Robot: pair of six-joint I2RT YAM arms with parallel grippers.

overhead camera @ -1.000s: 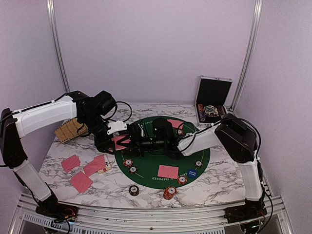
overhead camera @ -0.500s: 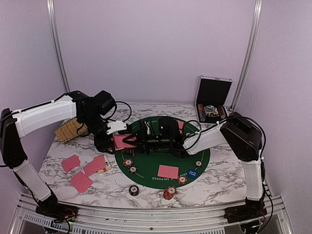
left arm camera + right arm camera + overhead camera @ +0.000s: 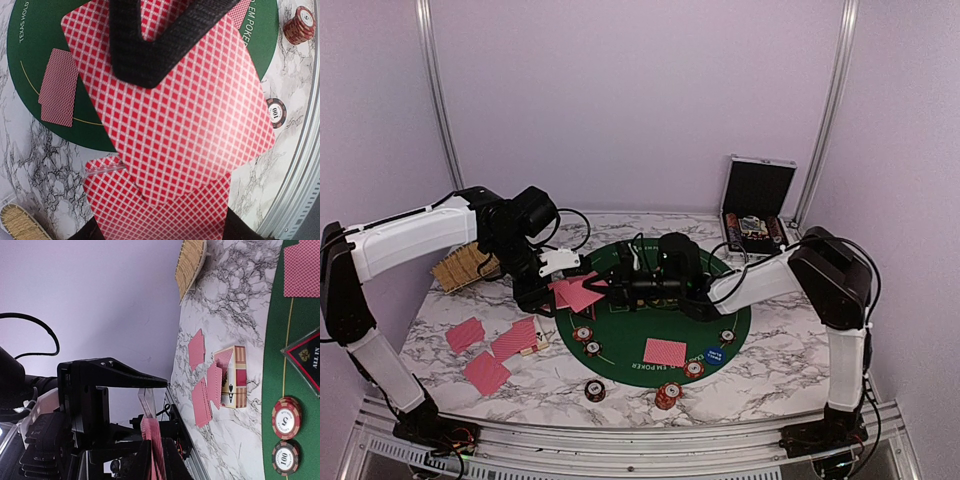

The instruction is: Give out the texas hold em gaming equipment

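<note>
My left gripper (image 3: 550, 293) is shut on a deck of pink-red-backed cards (image 3: 160, 212), held above the mat's left edge. My right gripper (image 3: 607, 286) faces it and is shut on the top card (image 3: 170, 115), which sticks out sideways from the deck; its black fingers (image 3: 145, 55) pinch the card's far end. In the right wrist view the card (image 3: 156, 445) sits edge-on between the jaws. Three cards (image 3: 485, 372) lie on the marble at the left, and two cards lie on the green mat (image 3: 720, 310). Several striped chips (image 3: 582, 334) and a blue marker disc (image 3: 713, 355) lie near the mat's front. A black triangular marker (image 3: 307, 360) lies on the mat.
A card box (image 3: 535, 346) lies beside the left cards. A woven basket (image 3: 465, 266) sits at the back left. The open silver case (image 3: 757, 205) with chips stands at the back right. A black chip and a stack of red chips (image 3: 668, 396) lie on the marble near the front edge.
My right gripper has drawn back to the right, sliding the top card partly off the deck. The left gripper has stayed where it was.
</note>
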